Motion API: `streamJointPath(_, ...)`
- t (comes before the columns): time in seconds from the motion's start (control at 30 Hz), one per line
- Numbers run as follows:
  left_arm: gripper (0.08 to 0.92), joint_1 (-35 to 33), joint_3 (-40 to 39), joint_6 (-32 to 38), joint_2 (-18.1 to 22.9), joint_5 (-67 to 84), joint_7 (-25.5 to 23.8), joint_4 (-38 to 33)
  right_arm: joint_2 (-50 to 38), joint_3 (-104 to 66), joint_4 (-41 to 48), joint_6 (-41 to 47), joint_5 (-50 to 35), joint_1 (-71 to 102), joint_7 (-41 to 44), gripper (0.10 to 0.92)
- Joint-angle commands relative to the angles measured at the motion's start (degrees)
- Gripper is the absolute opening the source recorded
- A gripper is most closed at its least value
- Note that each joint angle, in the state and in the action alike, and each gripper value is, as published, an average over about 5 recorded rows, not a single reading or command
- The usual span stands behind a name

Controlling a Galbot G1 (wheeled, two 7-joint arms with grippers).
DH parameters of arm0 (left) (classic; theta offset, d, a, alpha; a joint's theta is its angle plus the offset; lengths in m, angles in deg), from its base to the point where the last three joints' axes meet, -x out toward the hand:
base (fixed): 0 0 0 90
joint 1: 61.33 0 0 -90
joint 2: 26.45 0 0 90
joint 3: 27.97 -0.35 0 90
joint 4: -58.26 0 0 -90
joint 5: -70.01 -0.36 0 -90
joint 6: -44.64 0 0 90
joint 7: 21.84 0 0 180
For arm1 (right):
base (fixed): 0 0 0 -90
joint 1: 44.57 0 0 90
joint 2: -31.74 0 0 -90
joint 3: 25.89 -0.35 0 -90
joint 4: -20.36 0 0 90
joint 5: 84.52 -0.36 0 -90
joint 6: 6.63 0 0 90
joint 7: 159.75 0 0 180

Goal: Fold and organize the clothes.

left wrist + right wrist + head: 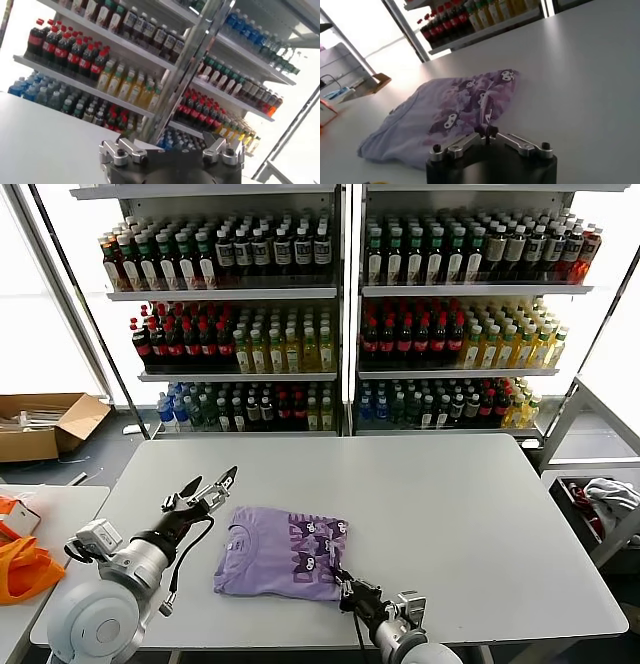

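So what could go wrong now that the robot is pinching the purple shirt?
1. The right gripper is shut on only the right edge of the folded lavender T-shirt, so the thin fabric might slip out when lifted.
2. Pulling by that one spot could drag the folded layers apart and undo the fold.
3. The left gripper is open above the table, not holding the shirt down, so it may slide.

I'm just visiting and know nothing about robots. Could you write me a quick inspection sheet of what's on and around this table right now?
Surface: white table, mostly bare.
Job's things: one lavender T-shirt, partly folded, dark graphic showing.
Clutter: nothing seen on this table.
Grippers: right gripper shut on the T-shirt's right edge; left gripper open, raised beside the shirt, holding nothing.
Cables: black cable along the left arm.
Surroundings: drink shelves behind; cardboard box on the floor; orange bag on a side table.
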Motion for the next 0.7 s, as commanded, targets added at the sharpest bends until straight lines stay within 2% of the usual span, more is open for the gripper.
streamJointPath(0.03, 0.823, -2.4, 2.4, 0.1, 0.0, -0.3, -0.4, -0.8, -3.7, -8.8, -2.1, 2.8, 2.4, 0.7, 3.7, 0.115)
streamJointPath(0.3, 0.823, -2.5, 2.1, 0.1, 0.4, -0.3, -0.3, -0.9, -7.5, -18.4, -1.8, 2.9, 4.7, 2.3, 6.6, 0.115)
streamJointPath(0.53, 0.822, -1.4, 0.9, 0.1, 0.5, -0.7, -0.3, -0.5, -6.4, -19.9, -5.0, -0.4, 13.6, 4.9, 10.0, 0.118)
streamJointPath(0.63, 0.823, -1.4, 0.9, 0.1, 0.5, -0.7, -0.3, -0.5, -5.1, -21.3, -6.6, -2.9, 14.7, 5.5, 8.8, 0.164)
streamJointPath(0.7, 0.823, -1.5, 1.1, 0.1, 0.4, -0.6, -0.3, -0.6, -4.8, -22.4, -7.4, -5.5, 15.8, 5.5, 8.4, 0.223)
